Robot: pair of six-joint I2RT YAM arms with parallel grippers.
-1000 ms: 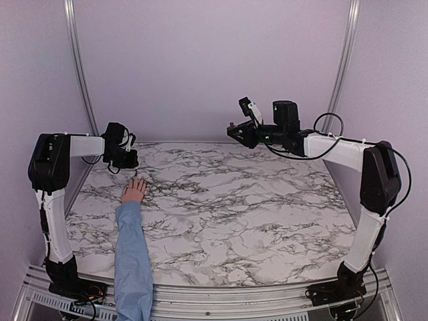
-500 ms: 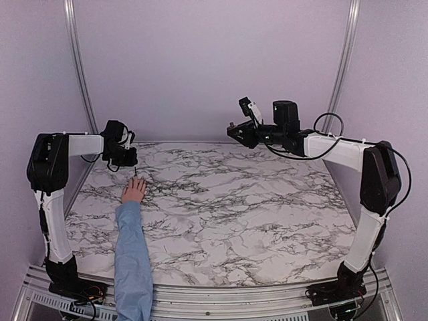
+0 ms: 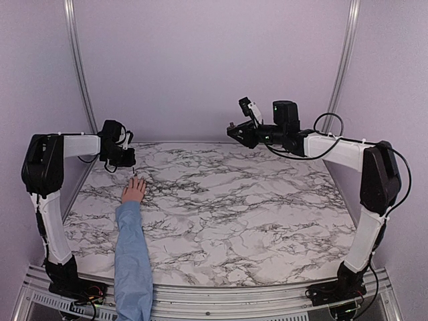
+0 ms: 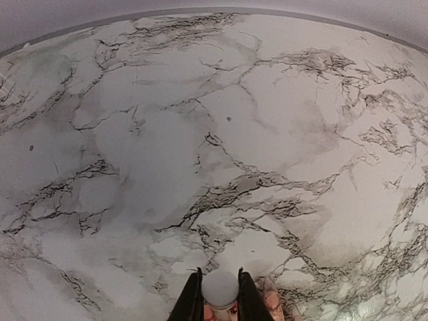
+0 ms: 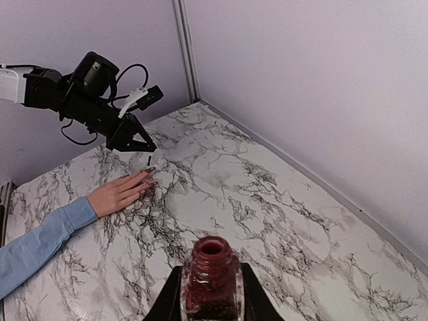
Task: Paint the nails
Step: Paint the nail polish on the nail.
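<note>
A light-skinned hand (image 3: 134,190) in a blue sleeve lies flat on the marble table at the left. Its nails (image 5: 148,171) look dark on two fingertips in the right wrist view. My left gripper (image 3: 126,159) hovers just beyond the fingertips, shut on the white cap (image 4: 220,288) of a thin brush (image 5: 148,160) that points down above the nails. Pink fingertips (image 4: 271,301) show under the left gripper (image 4: 220,297). My right gripper (image 5: 212,297) is raised at the back centre, shut on an open dark red polish bottle (image 5: 212,274).
The marble tabletop (image 3: 241,200) is bounded by lilac walls with metal posts (image 3: 77,67) in the back corners. The sleeved forearm (image 3: 130,254) runs from the near edge to the hand. The right arm (image 3: 334,150) reaches in from the right.
The left arm has drawn slightly left and back, and the brush has shifted a little with it above the fingertips. The hand and right arm have not moved.
</note>
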